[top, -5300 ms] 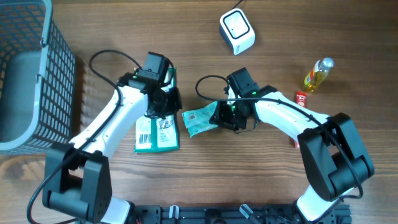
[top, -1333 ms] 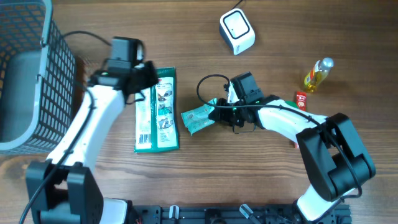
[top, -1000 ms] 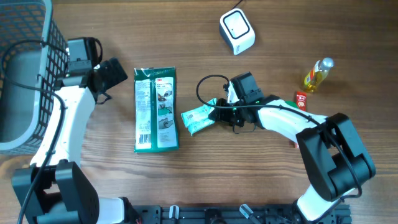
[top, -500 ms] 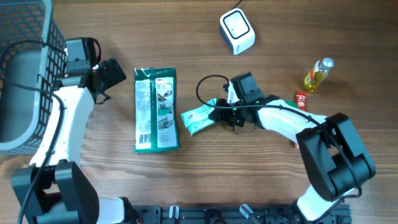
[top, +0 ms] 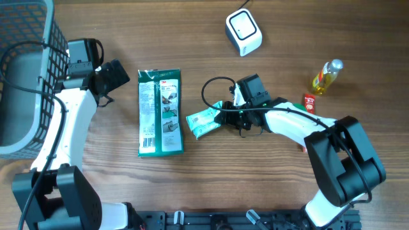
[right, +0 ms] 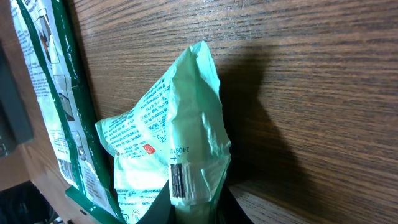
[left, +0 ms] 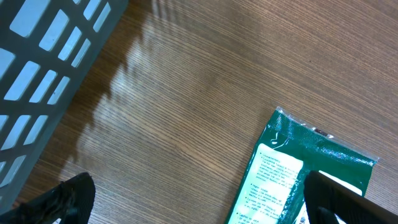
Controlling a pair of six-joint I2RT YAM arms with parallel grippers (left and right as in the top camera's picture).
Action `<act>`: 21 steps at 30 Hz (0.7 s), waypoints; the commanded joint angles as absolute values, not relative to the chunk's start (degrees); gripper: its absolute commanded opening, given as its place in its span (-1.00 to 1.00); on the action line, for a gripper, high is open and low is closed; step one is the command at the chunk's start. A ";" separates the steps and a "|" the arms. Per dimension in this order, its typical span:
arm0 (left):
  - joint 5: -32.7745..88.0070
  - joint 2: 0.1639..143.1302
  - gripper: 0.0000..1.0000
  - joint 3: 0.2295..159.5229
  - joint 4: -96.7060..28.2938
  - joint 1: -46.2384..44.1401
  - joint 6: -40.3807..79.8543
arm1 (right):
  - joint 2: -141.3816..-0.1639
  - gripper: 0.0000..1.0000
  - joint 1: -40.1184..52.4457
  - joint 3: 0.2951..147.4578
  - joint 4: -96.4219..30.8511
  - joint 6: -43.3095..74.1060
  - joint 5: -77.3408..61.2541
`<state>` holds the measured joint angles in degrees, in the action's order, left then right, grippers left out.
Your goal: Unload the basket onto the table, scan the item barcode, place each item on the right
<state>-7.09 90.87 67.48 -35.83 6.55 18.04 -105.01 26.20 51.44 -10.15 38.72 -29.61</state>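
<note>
Right fingers [right: 163, 211] pinch the pale green packet [right: 186, 137] by its edge (barcode [right: 178, 182] just beside them); left fingers [left: 65, 200] gape empty.

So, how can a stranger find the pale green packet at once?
Look at the middle of the wooden table, just right of the long dark green pouch. The small pale green crinkled plastic packet is the only one pinched by the right gripper.

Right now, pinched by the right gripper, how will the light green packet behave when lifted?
The light green packet looks crumpled and creased, so probably floppy: its free end may droop from the right gripper. It seems thin and small, so likely light. The glossy film could slip in a narrow pinch.
</note>
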 commanded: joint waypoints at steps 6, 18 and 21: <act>-8.01 91.02 1.00 67.88 -35.77 6.83 17.10 | -106.74 -0.91 26.76 50.87 -10.13 37.47 -29.39; -8.01 91.02 1.00 67.88 -35.77 6.83 17.10 | -106.72 -0.88 26.72 50.89 -10.04 36.25 -28.38; -8.01 91.02 1.00 67.88 -35.77 6.83 17.10 | -106.21 -0.91 25.67 51.48 -9.58 35.99 -33.43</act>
